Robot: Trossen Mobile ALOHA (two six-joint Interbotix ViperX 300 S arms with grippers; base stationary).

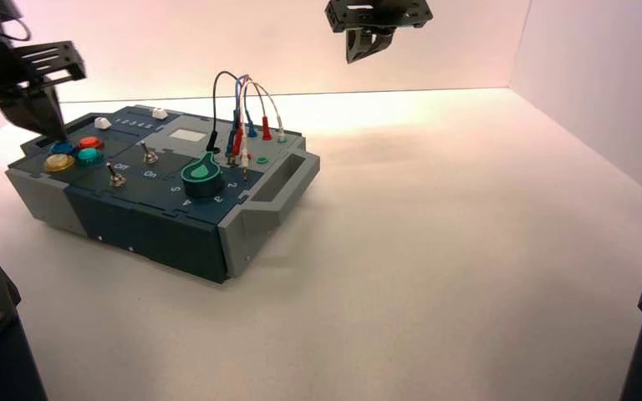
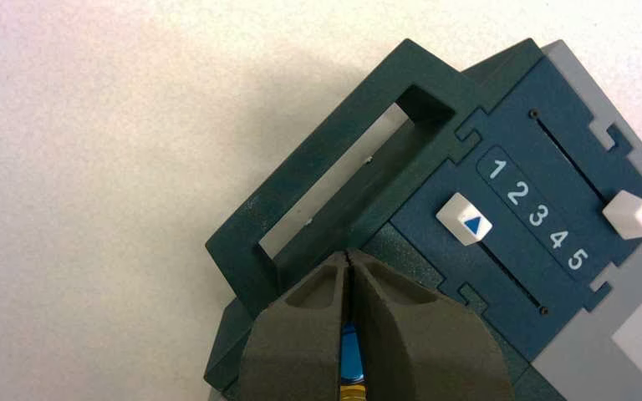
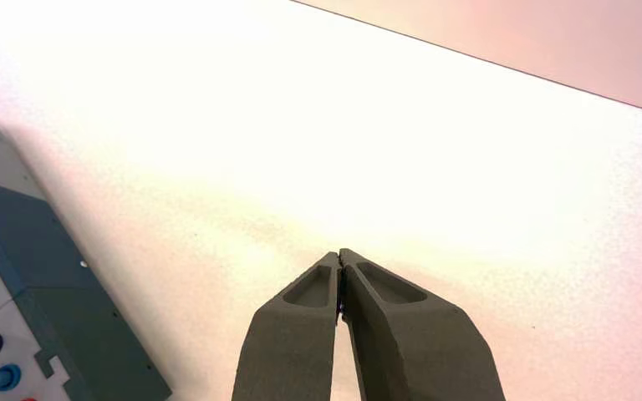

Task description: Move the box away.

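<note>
1. The box (image 1: 167,188) is seen in the high view on the left part of the bench (image 1: 468,251), turned at an angle. The left end effector (image 1: 48,125) is lowered to the box's far-left corner beside the coloured buttons (image 1: 75,154); the right end effector (image 1: 366,46) is held high, well apart.
2. In the left wrist view, the left end effector's fingers (image 2: 401,334) are pressed together just beside the teal handle (image 2: 343,180). A push from here could be judged off-centre, so the box might be spun rather than shifted, or the blue button pressed.
3. In the right wrist view, the right end effector (image 3: 339,259) is closed above bare bench.
</note>
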